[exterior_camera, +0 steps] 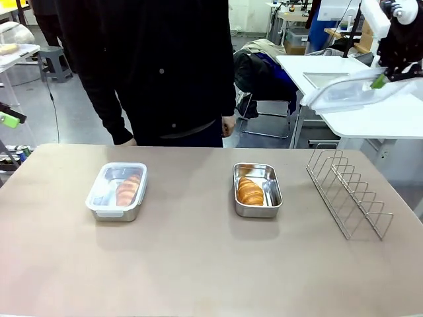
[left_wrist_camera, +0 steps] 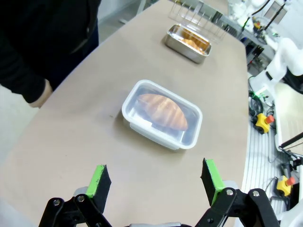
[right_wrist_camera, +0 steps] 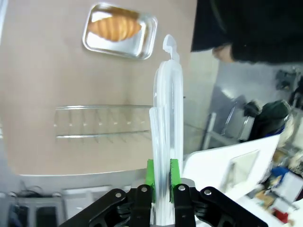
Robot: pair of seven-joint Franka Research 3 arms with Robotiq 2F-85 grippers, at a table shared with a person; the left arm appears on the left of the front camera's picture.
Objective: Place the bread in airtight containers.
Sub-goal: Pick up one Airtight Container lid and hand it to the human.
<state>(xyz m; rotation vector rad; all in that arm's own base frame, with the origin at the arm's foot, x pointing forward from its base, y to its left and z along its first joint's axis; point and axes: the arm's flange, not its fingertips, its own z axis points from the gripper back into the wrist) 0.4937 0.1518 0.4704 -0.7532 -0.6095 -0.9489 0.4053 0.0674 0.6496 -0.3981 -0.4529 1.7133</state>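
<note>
One container is finished and the second is waiting for its cover. Toward the left part of the desk, nearer the far edge than the near one, the lidded container [exterior_camera: 117, 191] sits with a croissant [exterior_camera: 129, 189] sealed under its clear top; the left wrist view shows the same box [left_wrist_camera: 162, 114] closed, its lid flat on the rim. Right of the desk's centre, the open steel container [exterior_camera: 257, 190] holds the second croissant [exterior_camera: 250, 191] and has nothing over it. The wire rack [exterior_camera: 348, 193] stands near the right edge, its slots bare. The right gripper [exterior_camera: 379, 80] is up high beyond the far right corner, clenched on one end of the clear lid [exterior_camera: 344, 92], which sticks out toward the desk's middle; in the right wrist view the green pads [right_wrist_camera: 150, 172] pinch the lid's [right_wrist_camera: 168, 132] edge and it runs away from the camera. The left gripper [left_wrist_camera: 156, 182] hangs by the left edge of the desk, released, jaws wide and holding nothing. The step in hand looks to be carrying this lid over. Next it likely has to come down level over the open pan, corners lined up with the rim, then be pressed until it seats. The person [exterior_camera: 158, 66] stands at the far edge, arms down.
</note>
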